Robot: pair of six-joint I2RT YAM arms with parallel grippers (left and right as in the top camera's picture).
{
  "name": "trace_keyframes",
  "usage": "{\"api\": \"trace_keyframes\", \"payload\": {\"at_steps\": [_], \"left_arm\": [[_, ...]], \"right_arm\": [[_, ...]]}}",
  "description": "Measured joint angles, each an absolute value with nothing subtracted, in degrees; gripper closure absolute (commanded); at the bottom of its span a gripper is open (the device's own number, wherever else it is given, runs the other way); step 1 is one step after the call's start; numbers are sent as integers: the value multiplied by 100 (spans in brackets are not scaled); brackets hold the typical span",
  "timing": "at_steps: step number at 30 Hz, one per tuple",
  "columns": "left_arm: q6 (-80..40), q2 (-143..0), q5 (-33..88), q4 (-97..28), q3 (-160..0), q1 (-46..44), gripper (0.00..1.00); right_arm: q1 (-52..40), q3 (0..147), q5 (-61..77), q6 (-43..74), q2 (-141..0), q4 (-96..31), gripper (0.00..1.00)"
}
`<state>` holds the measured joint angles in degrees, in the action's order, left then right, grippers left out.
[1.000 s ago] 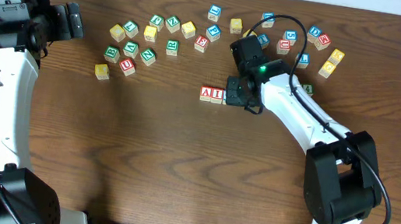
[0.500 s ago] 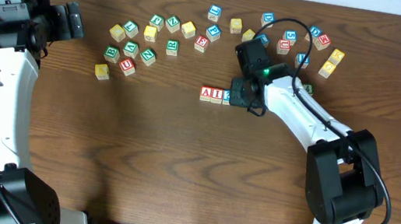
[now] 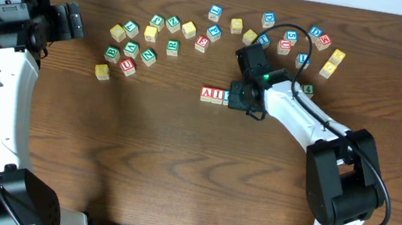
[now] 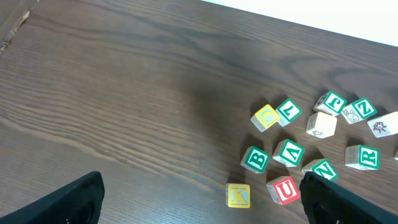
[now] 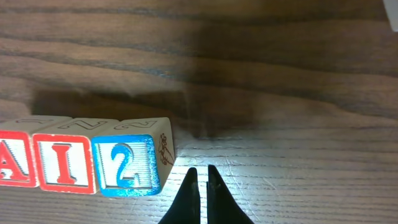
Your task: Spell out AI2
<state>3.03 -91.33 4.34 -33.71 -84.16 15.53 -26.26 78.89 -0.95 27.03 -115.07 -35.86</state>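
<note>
A cube (image 5: 12, 163), I cube (image 5: 62, 163) and 2 cube (image 5: 127, 165) sit in one row on the table (image 5: 280, 93), sides touching; reads A-I-2 in the right wrist view; I cube is directly against the 2 cube, A cube one place further out on the same side.

Right gripper (image 5: 202, 182) fully closed, fingertips pressed together, nothing held; tips sit just beside the 2 cube on the side away from the I cube, small gap, not touching; in the overhead view the gripper body covers part of the 2 cube.

Left gripper (image 4: 200, 186) open wide, nothing between the fingers; well apart from the 2 cube, far off to its left in the overhead view.

Loose cubes (image 3: 148, 38): one cluster up and left of the 2 cube, incl. red U cube (image 4: 285, 190) and yellow K cube (image 4: 238, 195); second scatter up and right of the 2 cube, beyond the right arm.
</note>
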Motion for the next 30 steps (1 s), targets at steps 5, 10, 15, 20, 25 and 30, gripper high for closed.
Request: {"api": "trace_keyframes", "payload": {"at_steps": [5, 10, 15, 20, 25, 30], "left_arm": [[303, -9133, 434, -3371, -8416, 1553, 1], [303, -9133, 434, -3369, -8416, 1553, 1], [303, -9133, 434, -3369, -8416, 1553, 1], [303, -9133, 434, -3371, -8416, 1553, 1], [303, -9133, 434, -3371, -8416, 1553, 1], [303, -9133, 434, -3369, -8416, 1553, 1]], "right_arm": [[-2626, 7826, -75, 2718, -11507, -3520, 99], [-2633, 7826, 19, 2722, -11507, -3489, 99], [-2639, 7824, 43, 2722, -11507, -3439, 99], [-2639, 7826, 47, 2724, -11507, -3415, 99], [-2644, 7824, 47, 2724, -11507, -3400, 99], [-2659, 7824, 47, 2727, -11507, -3398, 99]]}}
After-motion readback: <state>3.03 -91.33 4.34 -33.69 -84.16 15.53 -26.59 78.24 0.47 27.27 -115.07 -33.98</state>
